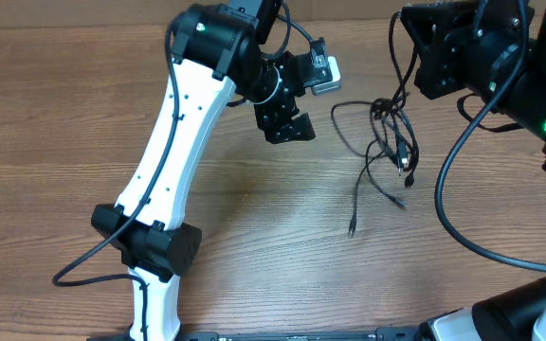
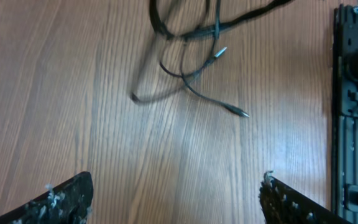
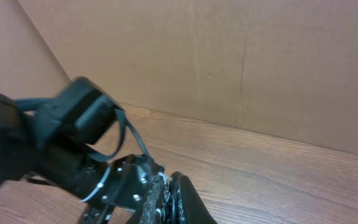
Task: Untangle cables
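The cables (image 1: pixel 393 142) hang loosely tangled above the desk (image 1: pixel 254 237), running far-to-near, just ahead of the left gripper (image 2: pixel 176 186), its fingers wide apart; the right gripper (image 3: pixel 165 198), pressed together on the cables, faces away.

The cables (image 1: pixel 404 150) hang in loose loops over the desk (image 1: pixel 55 123), right of its middle and nearer the far edge. The left tool (image 1: pixel 287 126) hangs just left of them, and the right tool (image 3: pixel 166 198) is behind them, toward the far right corner.
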`<action>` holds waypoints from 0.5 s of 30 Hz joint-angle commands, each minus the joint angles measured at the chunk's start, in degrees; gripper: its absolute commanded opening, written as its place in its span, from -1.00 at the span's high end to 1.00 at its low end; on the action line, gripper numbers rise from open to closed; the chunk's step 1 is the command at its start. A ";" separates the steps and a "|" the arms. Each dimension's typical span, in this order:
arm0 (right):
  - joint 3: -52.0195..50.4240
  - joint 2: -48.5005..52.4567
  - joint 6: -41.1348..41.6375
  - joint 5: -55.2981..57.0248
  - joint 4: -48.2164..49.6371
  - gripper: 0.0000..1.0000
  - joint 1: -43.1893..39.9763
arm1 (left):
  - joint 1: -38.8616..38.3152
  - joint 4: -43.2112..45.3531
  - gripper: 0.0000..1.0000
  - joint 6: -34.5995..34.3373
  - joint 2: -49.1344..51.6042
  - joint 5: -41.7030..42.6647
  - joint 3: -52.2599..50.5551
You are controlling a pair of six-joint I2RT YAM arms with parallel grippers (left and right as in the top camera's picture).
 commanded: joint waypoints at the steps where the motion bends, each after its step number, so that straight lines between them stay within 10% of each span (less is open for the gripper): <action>1: 0.81 -1.92 -0.39 0.09 0.74 0.92 -0.22 | 0.09 3.28 -0.72 1.77 0.17 5.18 -5.01; 11: 0.81 -1.92 -1.07 0.09 0.61 0.92 -0.22 | -1.42 10.75 -0.73 2.99 0.17 10.54 -5.09; 15: -0.76 -0.28 0.09 11.80 -2.34 -0.22 -0.28 | 0.76 12.85 -0.79 -13.25 -1.31 -0.61 -3.19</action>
